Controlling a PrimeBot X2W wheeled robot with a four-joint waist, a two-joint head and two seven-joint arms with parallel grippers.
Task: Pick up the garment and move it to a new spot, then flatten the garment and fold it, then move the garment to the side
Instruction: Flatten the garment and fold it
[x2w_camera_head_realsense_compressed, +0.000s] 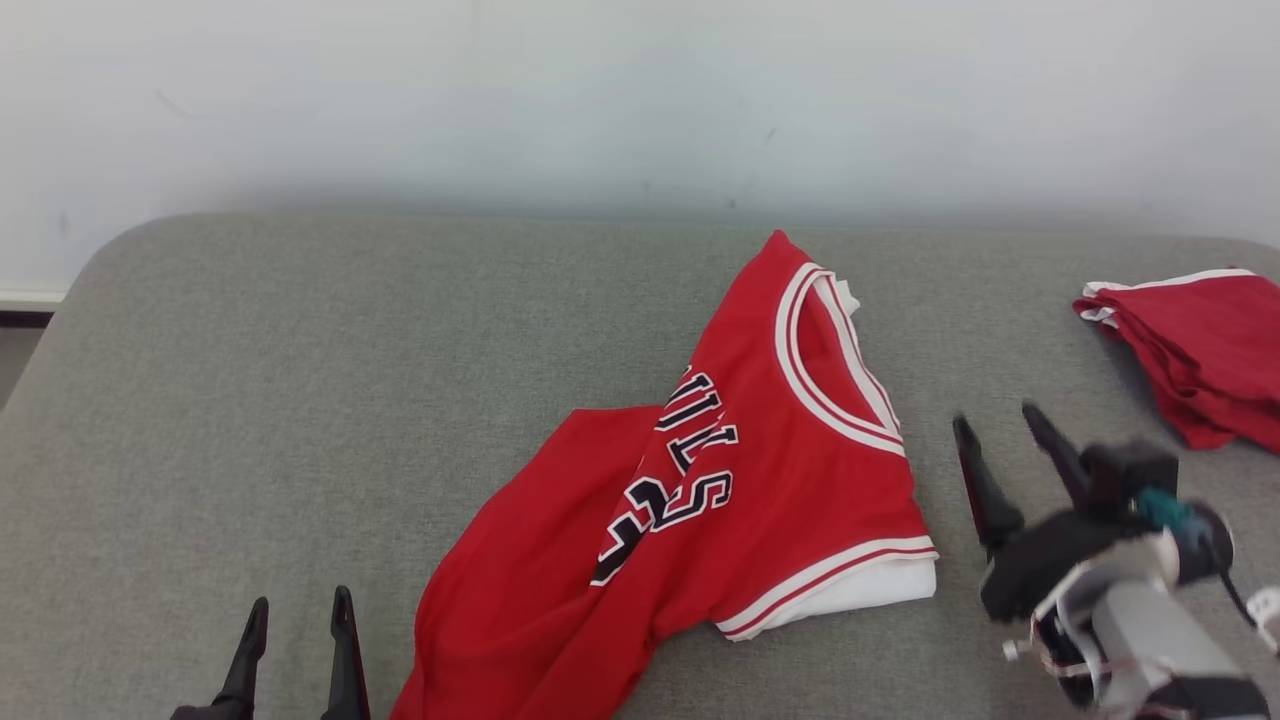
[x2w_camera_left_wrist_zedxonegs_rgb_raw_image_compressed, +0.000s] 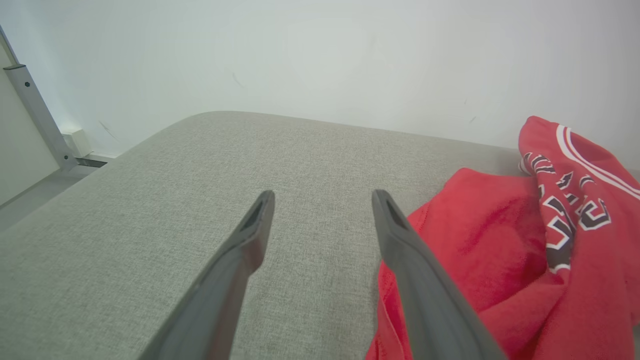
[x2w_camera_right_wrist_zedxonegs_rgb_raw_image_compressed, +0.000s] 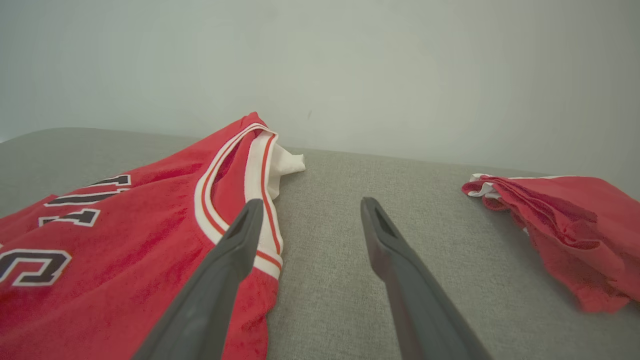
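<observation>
Framing jersey (x2w_camera_right_wrist_zedxonegs_rgb_raw_image_compressed: 125, 235), folded pile (x2w_camera_right_wrist_zedxonegs_rgb_raw_image_compressed: 565, 220) — right wrist.

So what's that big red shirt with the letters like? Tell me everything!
The red jersey is a sleeveless sports top of soft, knit-looking cloth, with white-and-red striped trim at its openings and black, white-edged letters across the chest. It lies crumpled and partly folded over itself, not flat, on the grey cushion. Nothing grips it.

Red shirt (x2w_camera_head_realsense_compressed: 800, 490) w/ white stripes & black letters. Grey cushion (x2w_camera_head_realsense_compressed: 300, 400). 2nd red cloth (x2w_camera_head_realsense_compressed: 1205, 350), white trim. Wall (x2w_camera_head_realsense_compressed: 600, 100) white.
</observation>
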